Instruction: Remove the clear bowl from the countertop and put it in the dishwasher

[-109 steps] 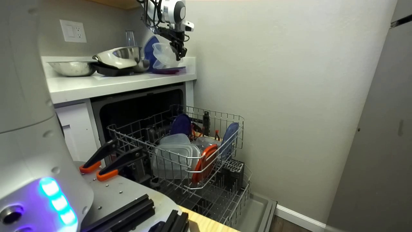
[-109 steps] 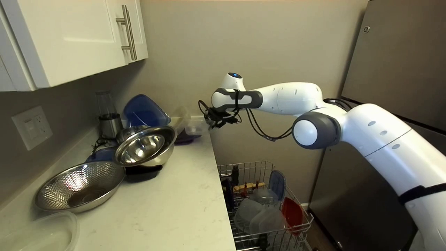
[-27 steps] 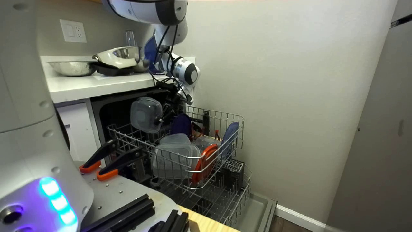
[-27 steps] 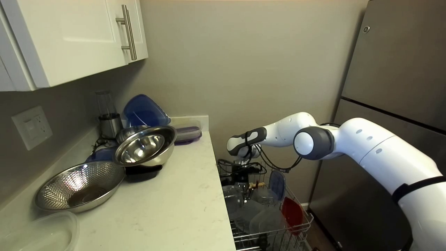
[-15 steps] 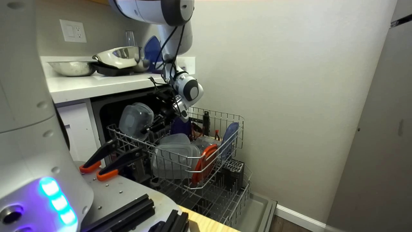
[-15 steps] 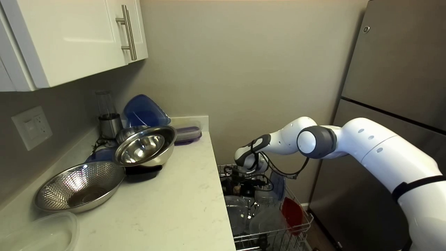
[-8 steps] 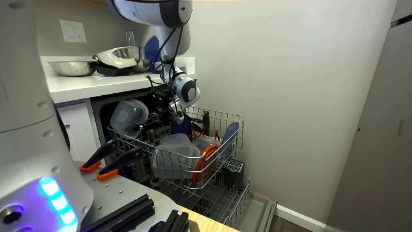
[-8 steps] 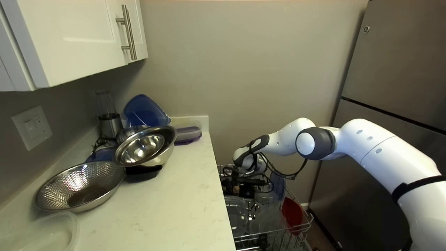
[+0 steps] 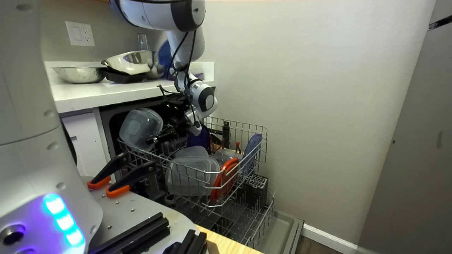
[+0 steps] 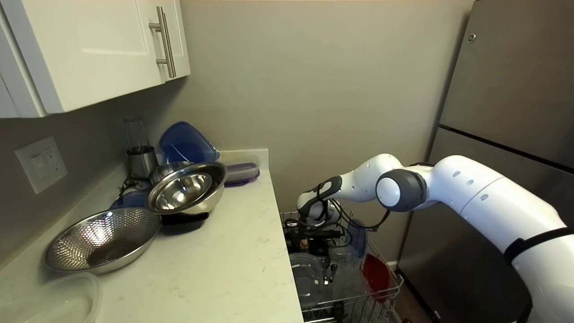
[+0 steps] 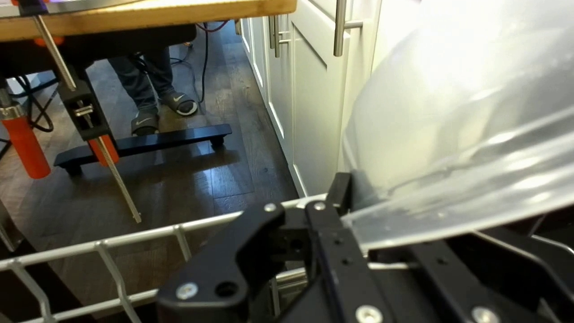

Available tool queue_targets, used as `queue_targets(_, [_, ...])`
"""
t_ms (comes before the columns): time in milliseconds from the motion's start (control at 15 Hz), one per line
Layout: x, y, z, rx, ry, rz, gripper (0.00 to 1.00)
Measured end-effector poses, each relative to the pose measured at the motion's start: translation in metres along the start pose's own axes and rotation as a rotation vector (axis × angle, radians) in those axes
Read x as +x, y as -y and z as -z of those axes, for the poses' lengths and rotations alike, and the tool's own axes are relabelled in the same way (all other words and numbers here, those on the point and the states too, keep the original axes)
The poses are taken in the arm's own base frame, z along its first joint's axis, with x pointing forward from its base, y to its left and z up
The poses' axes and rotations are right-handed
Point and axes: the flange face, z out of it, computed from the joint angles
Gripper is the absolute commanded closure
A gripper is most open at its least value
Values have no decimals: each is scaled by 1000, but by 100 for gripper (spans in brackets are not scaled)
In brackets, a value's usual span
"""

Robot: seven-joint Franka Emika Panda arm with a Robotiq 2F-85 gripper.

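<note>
Exterior view, left to right: colander [image 9: 79,75] on the counter [image 9: 88,93]; below, I hold the clear bowl [image 9: 136,127] tilted at the left rim of the dishwasher rack [image 9: 215,172], can't tell if touching. My gripper [image 9: 153,140] next, jaws pinching the bowl's edge. Further right in the rack: clear tubs [image 9: 192,168], red dish [image 9: 221,181], blue dish [image 9: 252,151].

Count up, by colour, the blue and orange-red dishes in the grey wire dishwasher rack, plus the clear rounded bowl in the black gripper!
Blue: 2 (dark blue round dish, lighter blue oval dish)
Orange-red: 1 (tilted orange-red dish)
Clear: 1 (clear rounded bowl, held by the black gripper)
Total: 4
</note>
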Motion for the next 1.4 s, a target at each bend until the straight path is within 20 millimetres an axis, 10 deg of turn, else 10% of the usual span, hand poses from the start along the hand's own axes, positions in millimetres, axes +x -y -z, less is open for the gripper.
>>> queue_targets(667, [31,2,31,266,-140,-94,97])
queue_targets(1400, [38,7,12,239,-123,-97,97])
